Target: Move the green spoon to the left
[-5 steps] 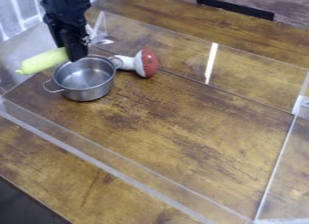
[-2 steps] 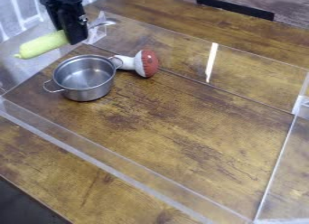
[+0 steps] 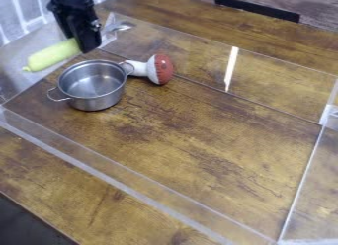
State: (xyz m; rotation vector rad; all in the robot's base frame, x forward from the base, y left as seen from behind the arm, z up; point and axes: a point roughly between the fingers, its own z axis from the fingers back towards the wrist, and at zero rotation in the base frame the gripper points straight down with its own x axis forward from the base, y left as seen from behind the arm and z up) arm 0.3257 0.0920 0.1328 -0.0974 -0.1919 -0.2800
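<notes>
Spoon first: the green spoon (image 3: 53,55), with its thick rounded yellow-green handle, sits at the far left of the scene, up off the wooden tabletop (image 3: 199,130) and tilted, the handle's free end pointing down toward the left edge of the view. Its other end disappears under the black gripper (image 3: 87,41), so the small silver bowl cannot be made out with certainty; a pale glint just right of the fingers may be it. The claw points almost straight down and is pressed together, pinching the spoon near the inner end of the handle.

So the spoon's long axis runs leftward and slightly downward in the picture from the claw, already beyond the round steel pot with side handles (image 3: 91,84), which stands just below the gripper. The white-handled utensil with a red round head (image 3: 149,68) lies right of the pot, near it but clear of the spoon.

By my reading the carry is well underway and what remains is a short shift further left and a set-down. Room is the concern: the clear plastic wall (image 3: 40,125) bounding the work area closes in on the left, and the handle tip is near it. Open wood left of the pot looks narrow, whereas the right half of the table lies broad and bare.
</notes>
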